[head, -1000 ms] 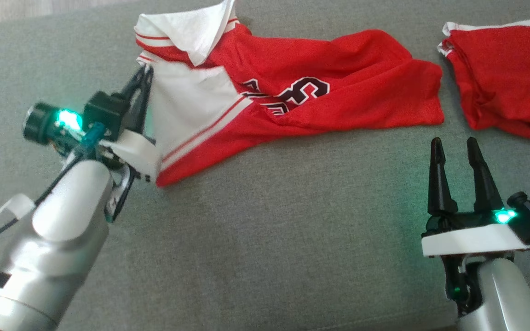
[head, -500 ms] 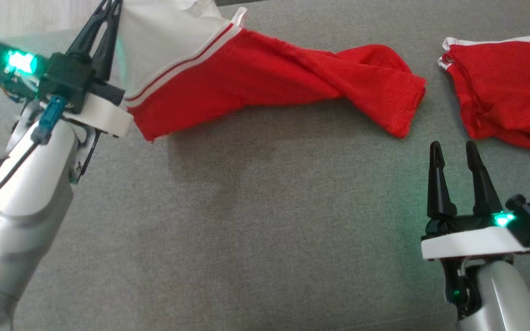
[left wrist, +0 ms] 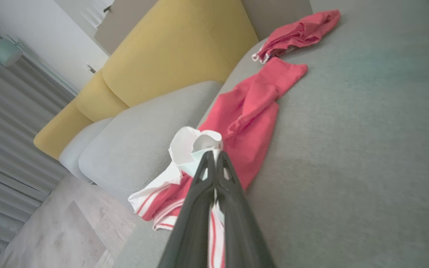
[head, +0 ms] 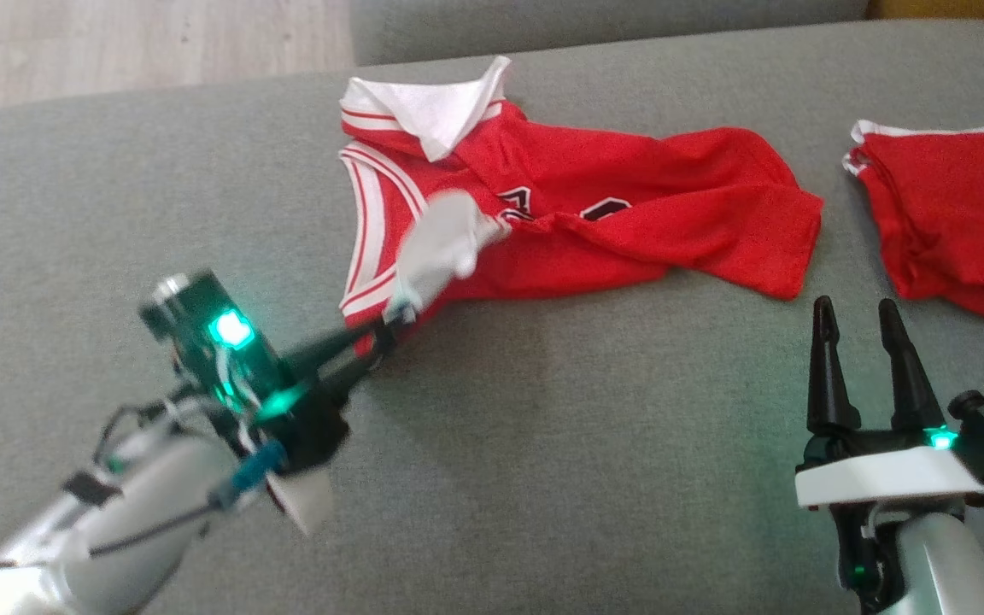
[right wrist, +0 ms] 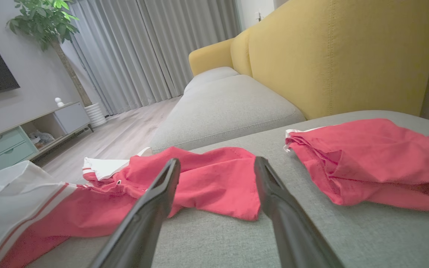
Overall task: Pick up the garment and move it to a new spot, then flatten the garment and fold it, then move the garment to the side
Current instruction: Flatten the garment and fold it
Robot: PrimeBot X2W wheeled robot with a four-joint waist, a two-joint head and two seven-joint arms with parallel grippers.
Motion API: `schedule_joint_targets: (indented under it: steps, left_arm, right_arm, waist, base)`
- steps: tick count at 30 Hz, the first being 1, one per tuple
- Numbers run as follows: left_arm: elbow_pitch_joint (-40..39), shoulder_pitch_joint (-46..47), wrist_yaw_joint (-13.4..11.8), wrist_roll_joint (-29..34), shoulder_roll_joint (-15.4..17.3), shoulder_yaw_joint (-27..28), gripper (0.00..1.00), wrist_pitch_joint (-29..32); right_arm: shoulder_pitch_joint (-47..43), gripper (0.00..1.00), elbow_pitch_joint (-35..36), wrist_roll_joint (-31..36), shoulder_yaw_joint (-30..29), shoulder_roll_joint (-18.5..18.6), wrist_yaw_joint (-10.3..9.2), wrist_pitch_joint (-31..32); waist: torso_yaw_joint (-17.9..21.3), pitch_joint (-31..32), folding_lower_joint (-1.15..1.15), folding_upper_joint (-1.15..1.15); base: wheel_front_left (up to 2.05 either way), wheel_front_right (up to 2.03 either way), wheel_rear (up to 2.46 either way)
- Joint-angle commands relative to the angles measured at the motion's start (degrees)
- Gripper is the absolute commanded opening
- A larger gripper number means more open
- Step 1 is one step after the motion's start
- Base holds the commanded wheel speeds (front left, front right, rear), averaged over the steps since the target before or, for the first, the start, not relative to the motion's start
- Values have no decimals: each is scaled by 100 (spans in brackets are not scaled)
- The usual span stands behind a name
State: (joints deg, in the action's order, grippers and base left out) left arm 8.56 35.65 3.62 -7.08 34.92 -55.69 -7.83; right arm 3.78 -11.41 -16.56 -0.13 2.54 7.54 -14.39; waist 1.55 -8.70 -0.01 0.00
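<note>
Two red pieces of clothing lie on the grey cushion (head: 543, 444) in the head view. The garment (head: 594, 231), a red jersey with white trim and dark lettering, sprawls crumpled toward 12 o'clock, its white collar flap at the far edge. The second red piece (head: 962, 222) sits at 2 o'clock, apart from it. The left pincer (head: 379, 333) reaches in from 8 o'clock with its fingers pressed together on a white corner of the garment, which is lifted off the cushion and blurred. The right pincer (head: 853, 307) stands at 4 o'clock, fingers spread with nothing between them, near the garment's red hem but not touching it.

From the left wrist view, the left pincer (left wrist: 214, 159) rises from 6 o'clock, closed tight, with a puff of white fabric pinched at its tips. The garment (left wrist: 251, 123) trails away toward 1 o'clock across the cushion, and the second red piece (left wrist: 300, 33) lies beyond its far end. A yellow sofa back (left wrist: 169, 56) stands at 11 o'clock.

From the right wrist view, the right pincer (right wrist: 217, 163) is open and empty, its two fingers framing the garment (right wrist: 210, 182) at the centre. The garment's white part shows at 8 o'clock. The second red piece (right wrist: 378, 156) rests at 3 o'clock, with the yellow sofa back (right wrist: 341, 52) behind it and curtains (right wrist: 155, 48) at 11 o'clock.
</note>
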Motion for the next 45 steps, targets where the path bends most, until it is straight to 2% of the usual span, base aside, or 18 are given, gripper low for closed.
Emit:
schedule_joint_targets:
  steps: [1,6,7,8,9,13,17,20,24,29,31,33,36,45]
  left_arm:
    - [-181,200,-2,7,237,231,0,44]
    - [-293,-192,152,9,259,-235,0,275]
    - [-287,-250,170,-6,244,-308,11,327]
    - [-276,-299,190,-33,220,-373,45,370]
    - [-264,-334,204,-51,195,-429,100,399]
    - [-179,-442,207,-127,112,-540,100,489]
    - [-119,-529,-19,-336,49,-369,100,469]
    - [-69,-592,-356,-643,-44,-32,100,364]
    - [48,-819,-997,-1350,-304,678,100,87]
    - [153,-1254,-1760,-2234,-795,1583,100,-428]
    - [175,-1454,-1954,-2462,-1029,1837,100,-575]
    - [204,-1613,-2031,-2597,-1232,2010,100,-654]
    - [284,-1696,-2018,-2586,-1427,2140,100,-700]
    - [511,-1608,-1711,-2309,-1634,2285,100,-715]
  right_arm:
    - [74,100,159,31,136,33,-5,-61]
    - [51,100,117,24,164,33,-5,-61]
    - [46,100,112,22,169,33,-5,-61]
    - [41,100,108,20,173,33,-5,-61]
    - [36,100,105,19,176,33,-5,-61]
    - [19,100,100,23,185,33,-5,-61]
    - [18,100,115,23,159,33,-5,-61]
    - [15,100,143,20,119,33,-5,-61]
    - [-5,100,175,30,85,33,-5,-61]
    - [-26,100,231,43,27,33,-5,-61]
    - [-33,100,237,54,7,33,-5,-61]
    - [-27,100,235,62,-4,33,-5,-61]
    - [-8,100,227,78,-3,33,-5,-61]
    - [75,100,239,104,23,33,-5,-61]
  waist:
    - [-72,72,1,0]
    - [-151,191,1,0]
    - [-157,205,1,0]
    - [-164,218,1,0]
    - [-169,228,1,0]
    - [-174,254,1,0]
    - [-159,254,1,0]
    - [-161,238,1,0]
    - [-153,239,1,0]
    - [-132,223,1,0]
    - [-113,187,1,0]
    - [-94,143,1,0]
    - [-74,89,1,0]
    - [-20,-50,1,0]
  base:
    - [0,0,0]
    - [0,0,0]
    - [0,0,0]
    - [0,0,0]
    - [0,0,0]
    - [0,0,0]
    - [0,0,0]
    - [0,0,0]
    - [0,0,0]
    - [0,0,0]
    - [0,0,0]
    - [0,0,0]
    - [0,0,0]
    - [0,0,0]
